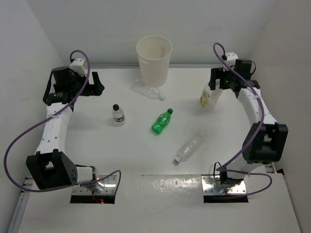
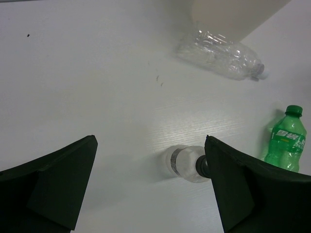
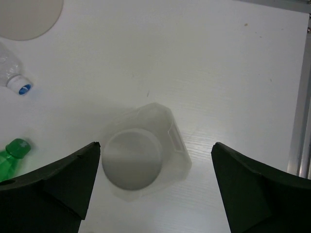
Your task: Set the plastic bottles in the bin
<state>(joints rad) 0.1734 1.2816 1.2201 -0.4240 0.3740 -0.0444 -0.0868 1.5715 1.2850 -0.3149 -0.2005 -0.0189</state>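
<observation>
The cream-white bin stands at the back middle. A clear bottle lies at its foot. The tiny black-capped bottle stands upright, left of the green bottle. Another clear bottle lies nearer the front. My left gripper is open above the table, and the tiny bottle stands well below and ahead of it. My right gripper hangs open over the upright whitish bottle with the yellow label, without touching it.
White walls close in the table on the left, back and right. A metal rail runs along the table's right edge. Both arm bases and their cables sit at the near edge.
</observation>
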